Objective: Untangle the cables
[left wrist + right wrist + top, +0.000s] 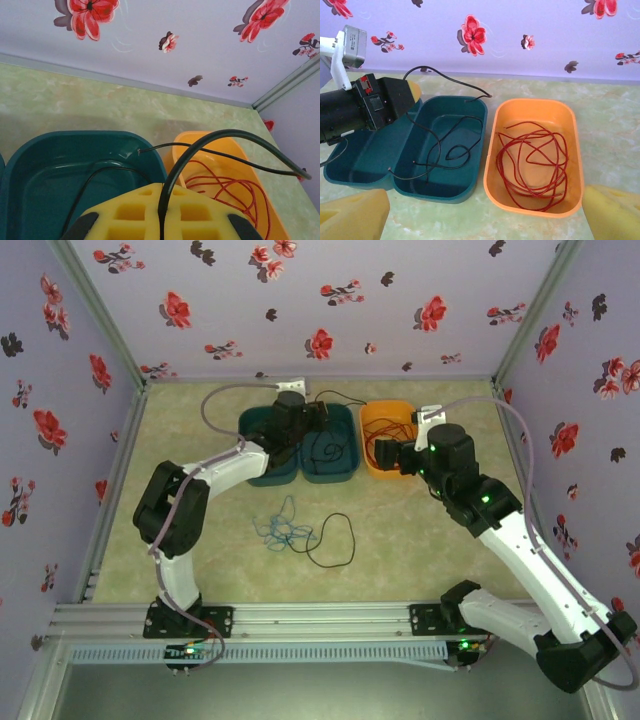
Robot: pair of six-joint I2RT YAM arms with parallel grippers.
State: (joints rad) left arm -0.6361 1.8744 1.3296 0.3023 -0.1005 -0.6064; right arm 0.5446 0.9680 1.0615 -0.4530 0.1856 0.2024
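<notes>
Two cables on the tabletop [430,540]: a blue cable [280,530] and a black loop [336,540] cross each other near the middle of the table, apart from the bins.
Left fingers [150,217]: clenched on a black cable [220,135] above the teal bin [485,107], where another black cable lies coiled.
Right fingers [385,454]: released and spread wide, at the near side of the orange bin [575,150], which holds the red cable [532,160].
Risk one: the held cable arcs stiffly toward the orange bin. If I let go here, I judge its end could drop across the rim and mix with the red one.
Risk two: pulling the left arm away while clenched could drag the coil out of the teal bin.
Risk three: lifting the blue cable may haul the black loop along, since they cross.
Writing: none I can read. A small red tag [365,83] on the left wrist is too small to make out.
</notes>
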